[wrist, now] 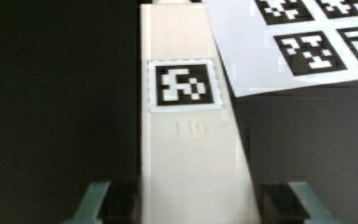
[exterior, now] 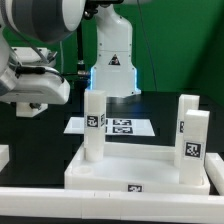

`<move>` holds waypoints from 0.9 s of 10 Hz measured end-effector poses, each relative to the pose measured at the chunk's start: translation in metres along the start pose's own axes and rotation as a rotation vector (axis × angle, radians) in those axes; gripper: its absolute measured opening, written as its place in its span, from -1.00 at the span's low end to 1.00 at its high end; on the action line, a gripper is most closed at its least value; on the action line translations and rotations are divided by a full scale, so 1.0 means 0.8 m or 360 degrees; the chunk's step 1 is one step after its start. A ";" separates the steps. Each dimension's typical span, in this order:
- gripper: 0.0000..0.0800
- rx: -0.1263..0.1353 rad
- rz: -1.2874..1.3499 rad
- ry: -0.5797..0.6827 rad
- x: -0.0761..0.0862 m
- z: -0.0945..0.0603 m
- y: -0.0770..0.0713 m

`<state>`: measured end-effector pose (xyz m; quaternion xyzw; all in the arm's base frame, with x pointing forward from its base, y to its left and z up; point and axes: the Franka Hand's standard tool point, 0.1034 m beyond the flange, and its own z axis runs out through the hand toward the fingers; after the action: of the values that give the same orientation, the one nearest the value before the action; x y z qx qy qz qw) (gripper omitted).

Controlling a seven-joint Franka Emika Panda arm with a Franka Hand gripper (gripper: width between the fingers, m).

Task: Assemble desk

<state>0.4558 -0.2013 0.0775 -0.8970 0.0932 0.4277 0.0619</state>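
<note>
1. The tabletop (exterior: 140, 170) lies upside down on the black table (exterior: 40, 135), rim up, at the near middle of the exterior view.
2. Three legs stand upright in its corners: one (exterior: 94, 125) on the exterior view's left, two (exterior: 187, 118) (exterior: 194, 145) on the exterior view's right, one behind the other.
3. The marker board (exterior: 112, 126) lies flat on the table just behind the tabletop, in front of the robot's base (exterior: 113, 65).
4. The arm's white wrist (exterior: 35, 85) hangs at the exterior view's left, above and beside the left leg.
5. In the wrist view the gripper (wrist: 190, 195) straddles a leg (wrist: 190, 110) with a tag on its face; the two fingers (wrist: 98, 198) stand either side of it. Whether they press it or stand just clear, I cannot tell.
6. A white strip (exterior: 110, 198) runs across the near edge of the exterior view, in front of the tabletop, and another white piece (exterior: 4, 156) sits at the far left edge.
</note>
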 end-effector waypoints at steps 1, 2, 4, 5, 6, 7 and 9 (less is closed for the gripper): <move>-0.27 -0.0001 0.0001 0.0004 0.001 0.000 0.001; -0.27 -0.0012 -0.0001 0.0049 0.006 -0.004 0.002; -0.27 -0.0021 -0.0018 0.0092 0.002 -0.021 -0.005; -0.27 -0.0030 -0.0035 0.0190 0.000 -0.042 -0.011; -0.27 -0.0044 -0.0048 0.0306 -0.003 -0.061 -0.017; -0.27 -0.0038 -0.0044 0.0347 -0.013 -0.076 -0.024; -0.27 -0.0049 -0.0047 0.0558 -0.005 -0.095 -0.021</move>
<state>0.5149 -0.1987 0.1288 -0.9599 0.0828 0.2652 0.0371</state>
